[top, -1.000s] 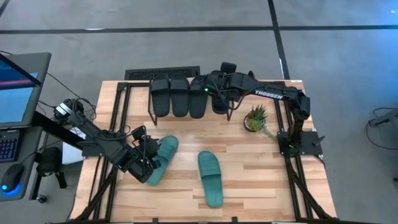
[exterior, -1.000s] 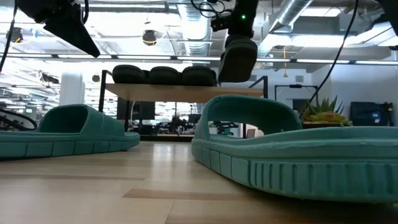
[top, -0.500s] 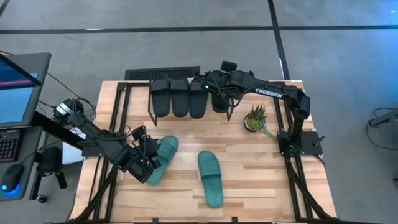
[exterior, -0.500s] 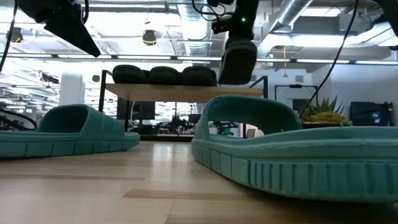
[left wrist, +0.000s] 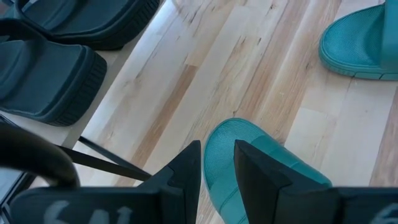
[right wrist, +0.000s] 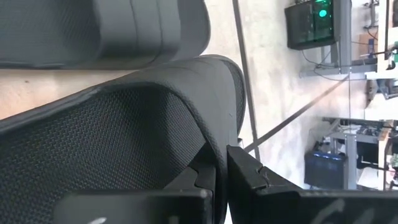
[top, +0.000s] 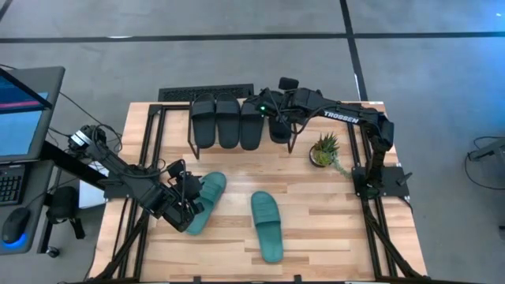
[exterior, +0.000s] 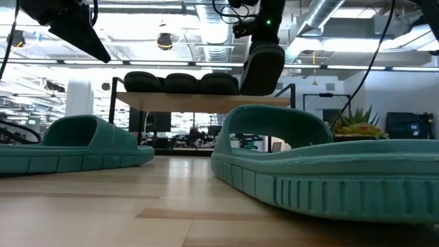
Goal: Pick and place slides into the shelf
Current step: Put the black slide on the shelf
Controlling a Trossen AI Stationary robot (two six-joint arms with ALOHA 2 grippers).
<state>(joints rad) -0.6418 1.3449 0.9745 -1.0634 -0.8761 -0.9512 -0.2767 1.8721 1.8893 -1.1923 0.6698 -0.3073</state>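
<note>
Three black slides (top: 227,122) (exterior: 182,82) lie side by side on the shelf's top board (exterior: 192,102). My right gripper (top: 272,109) (right wrist: 222,155) is over the shelf's right end, shut on a fourth black slide (top: 278,128) (exterior: 261,68). Two teal slides lie on the table. My left gripper (top: 188,207) (left wrist: 216,149) is part open above the left teal slide (top: 207,196) (exterior: 75,147). The other teal slide (top: 267,225) (exterior: 309,165) lies free on its sole near the table's middle. My left gripper is held well above the left teal slide, slanting down from the table's left. The slide lies flat on the table. My right gripper pinches the black slide's thin edge (right wrist: 219,127) between its two fingers, from above. The slide hangs steeply tilted below the fingers, its lower end (exterior: 255,90) just at the top board; whether it touches the board, I cannot tell.
A small potted plant (top: 323,150) (exterior: 357,123) stands right of the shelf. A black grating (top: 207,93) lies beyond the shelf at the far edge. Bare tabletop (top: 331,221) spreads right of the free teal slide. A monitor (top: 24,110) stands off the table's left.
My right gripper has barely moved with the black slide. The slide has sunk a little toward the shelf's top board and tipped slightly.
</note>
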